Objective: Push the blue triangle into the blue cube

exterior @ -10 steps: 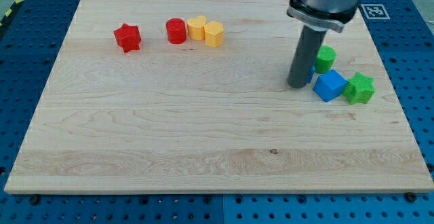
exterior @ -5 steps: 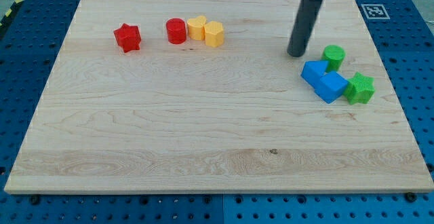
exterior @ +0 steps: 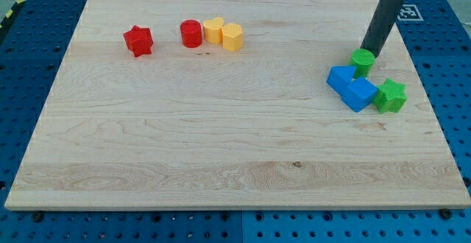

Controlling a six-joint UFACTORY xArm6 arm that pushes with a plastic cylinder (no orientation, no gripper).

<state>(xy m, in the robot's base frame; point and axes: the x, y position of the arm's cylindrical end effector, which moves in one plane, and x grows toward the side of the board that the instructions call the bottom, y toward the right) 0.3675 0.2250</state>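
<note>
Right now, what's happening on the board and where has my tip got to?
Your tip sits near the view's top right, just behind the green cylinder, touching no blue block. The blue triangle already lies against the blue cube, so the push looks done. A green star rests against the cube's right side. Far off at the view's upper left are a red star, a red cylinder and two yellow blocks.
</note>
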